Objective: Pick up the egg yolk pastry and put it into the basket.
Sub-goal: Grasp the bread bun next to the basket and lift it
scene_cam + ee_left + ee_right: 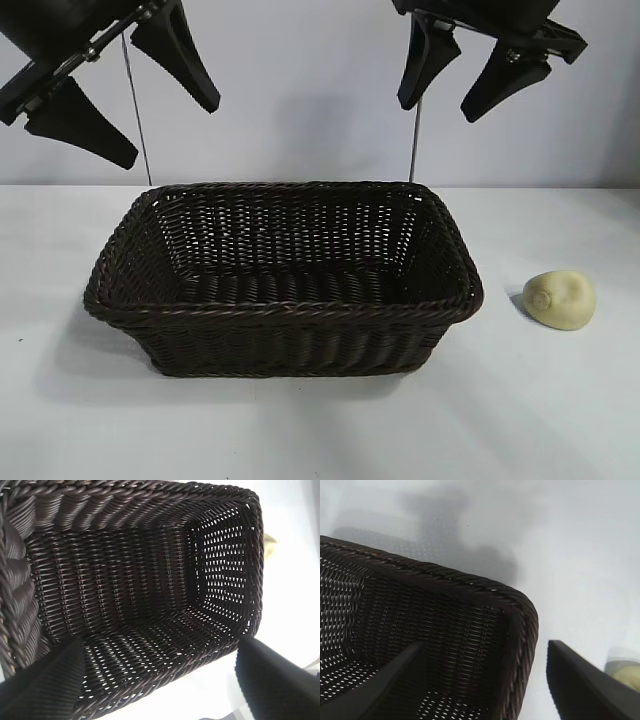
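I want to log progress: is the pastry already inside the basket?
No, the pastry lies on the table to the right of the basket, apart from its rim.

Bright, even light; soft shadows under the basket [280,310] (wrist views' near edges seemingly blurred).

You had the basket [283,276] sitting mid-table [560,420], nothing inside it. The egg yolk pastry [560,299] lay on the table to its right, near the rim but apart from it. Your left gripper [125,85] hung high above the basket's left end, fingers spread; your right gripper [460,78] hung above its right end, likewise spread.
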You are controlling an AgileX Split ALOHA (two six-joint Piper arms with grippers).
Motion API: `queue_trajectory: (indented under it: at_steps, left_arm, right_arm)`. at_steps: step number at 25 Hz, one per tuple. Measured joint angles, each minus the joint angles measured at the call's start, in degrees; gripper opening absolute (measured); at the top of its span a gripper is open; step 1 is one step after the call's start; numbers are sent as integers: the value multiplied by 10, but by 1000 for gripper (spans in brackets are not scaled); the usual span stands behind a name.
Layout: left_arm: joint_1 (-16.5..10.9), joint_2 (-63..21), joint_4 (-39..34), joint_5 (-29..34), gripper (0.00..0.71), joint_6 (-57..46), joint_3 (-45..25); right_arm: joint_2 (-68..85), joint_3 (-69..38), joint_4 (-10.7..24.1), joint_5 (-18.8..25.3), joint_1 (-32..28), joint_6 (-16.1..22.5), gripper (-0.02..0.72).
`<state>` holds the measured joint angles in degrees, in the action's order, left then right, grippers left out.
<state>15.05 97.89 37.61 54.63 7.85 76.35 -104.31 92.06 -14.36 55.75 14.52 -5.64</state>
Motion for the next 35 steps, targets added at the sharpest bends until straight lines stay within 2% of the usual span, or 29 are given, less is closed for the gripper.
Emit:
queue_trajectory:
  at_steps: [6, 14, 18, 25, 35]
  left_arm:
    - [0, 0, 0, -1, 596, 1, 0]
    - [0, 0, 0, -2, 596, 2, 0]
    - [0, 0, 0, -2, 596, 2, 0]
    - [0, 0, 1, -2, 596, 3, 0]
    - [0, 0, 2, -3, 596, 3, 0]
  right_arm:
    - [0, 0, 4, 18, -16, 1, 495]
    - [0, 0, 7, 74, -105, 5, 495]
    - [0, 0, 22, 101, -137, 5, 495]
    - [0, 0, 84, 121, -147, 11, 495]
    - [-58, -11, 89, 123, -147, 12, 495]
